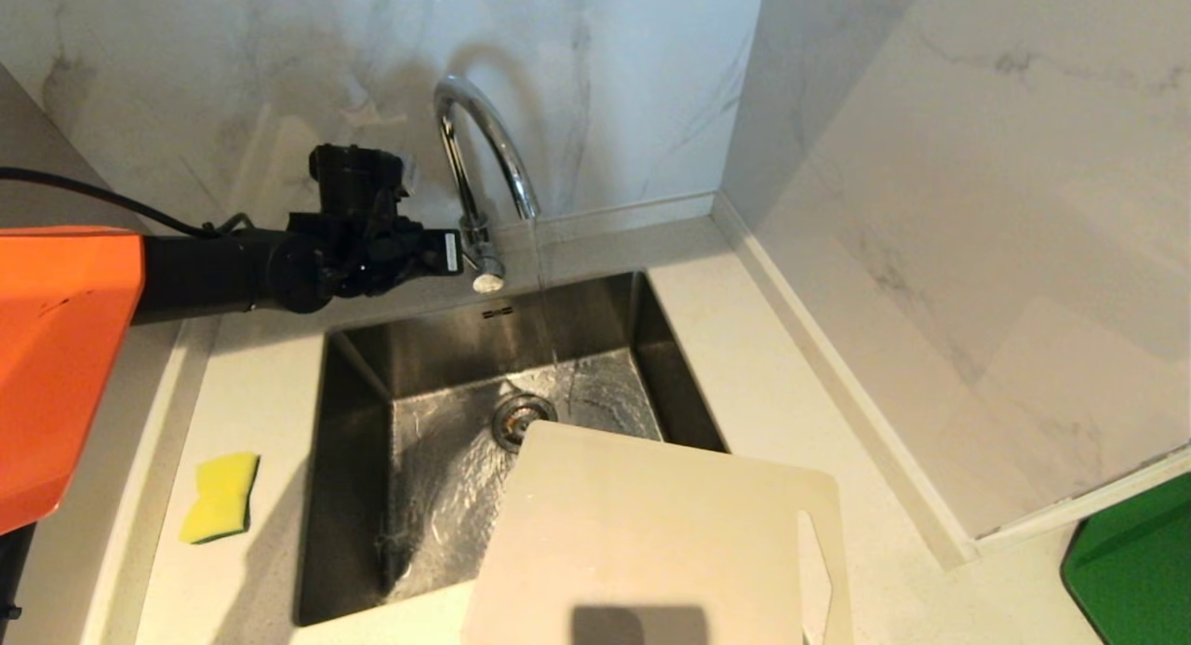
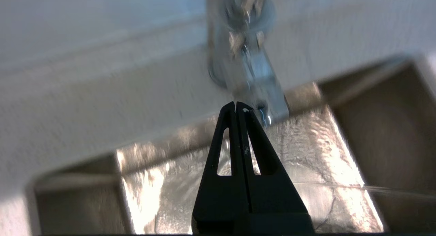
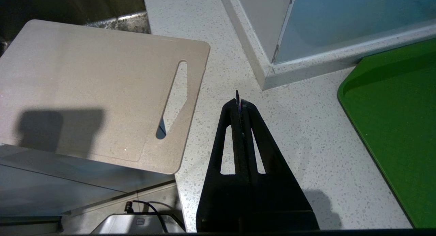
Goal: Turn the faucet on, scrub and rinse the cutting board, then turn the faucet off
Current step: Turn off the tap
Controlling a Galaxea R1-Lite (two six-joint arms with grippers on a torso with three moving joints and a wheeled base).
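The chrome gooseneck faucet (image 1: 484,152) stands behind the sink (image 1: 363,422), and a thin stream of water runs from its spout into the basin. My left gripper (image 1: 454,252) is shut and empty, its tip right beside the faucet's small side lever (image 1: 486,275); the left wrist view shows the gripper (image 2: 236,105) next to the blurred chrome lever (image 2: 262,93). The cream-white cutting board (image 1: 651,543) lies over the sink's near right corner, slot handle to the right. Parked over the counter to the right of the cutting board (image 3: 95,89) is my right gripper (image 3: 238,101), shut.
A yellow-and-green sponge (image 1: 221,496) lies on the counter left of the sink. A green tray (image 1: 1135,571) sits at the far right beyond a marble wall corner (image 1: 968,533). The marble backsplash rises just behind the faucet.
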